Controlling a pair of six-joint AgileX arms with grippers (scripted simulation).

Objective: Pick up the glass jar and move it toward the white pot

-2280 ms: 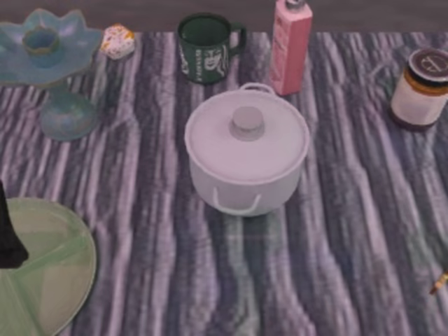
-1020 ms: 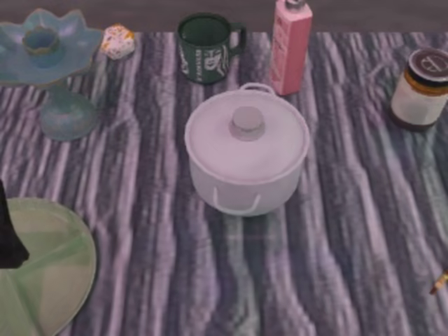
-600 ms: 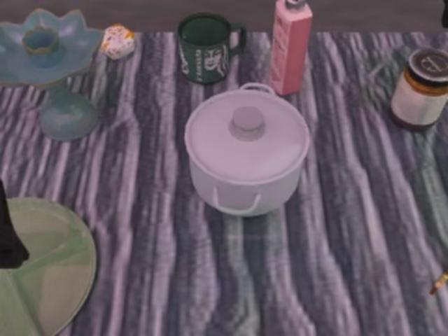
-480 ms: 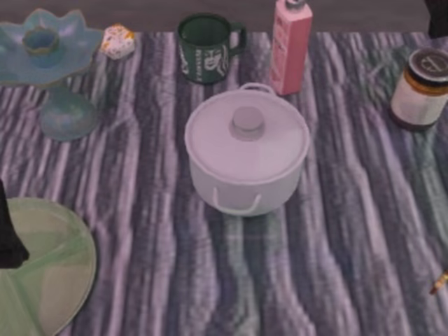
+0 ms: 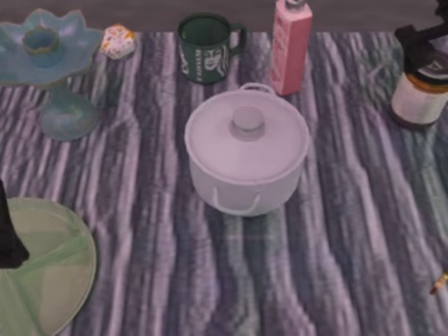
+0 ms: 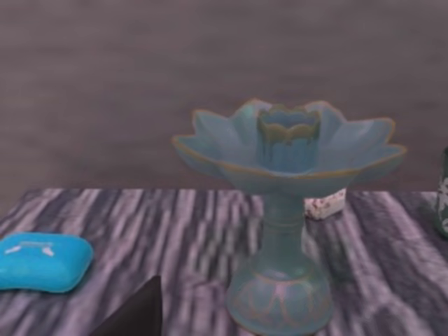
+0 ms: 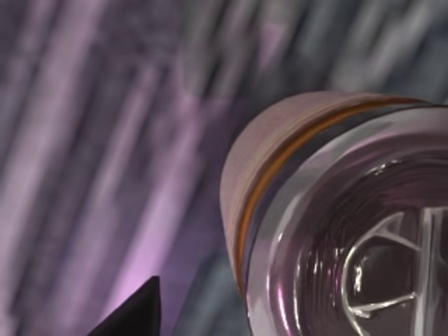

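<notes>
The glass jar (image 5: 418,101) stands at the far right of the table, whitish body and amber band showing, its dark lid mostly covered by my right gripper (image 5: 423,49), which hovers just above it. In the right wrist view the jar's lid (image 7: 350,238) fills the frame close up, and one dark fingertip (image 7: 136,315) stands apart beside the jar; the gripper is open and holds nothing. The white pot (image 5: 246,157), with lid, grey knob and loop handles, sits at the table's centre. My left gripper (image 5: 8,241) is parked at the left edge.
A dark green mug (image 5: 204,47) and a tall pink bottle (image 5: 290,45) stand behind the pot. A blue lotus stand (image 5: 52,70) and a small speckled block (image 5: 117,40) are at the far left, a green plate (image 5: 49,266) at the near left. A blue soap bar (image 6: 42,260) lies beside the stand.
My right gripper has come in from the far right corner and now hangs over the jar's lid. The jar, the pot and the left arm have not moved.
</notes>
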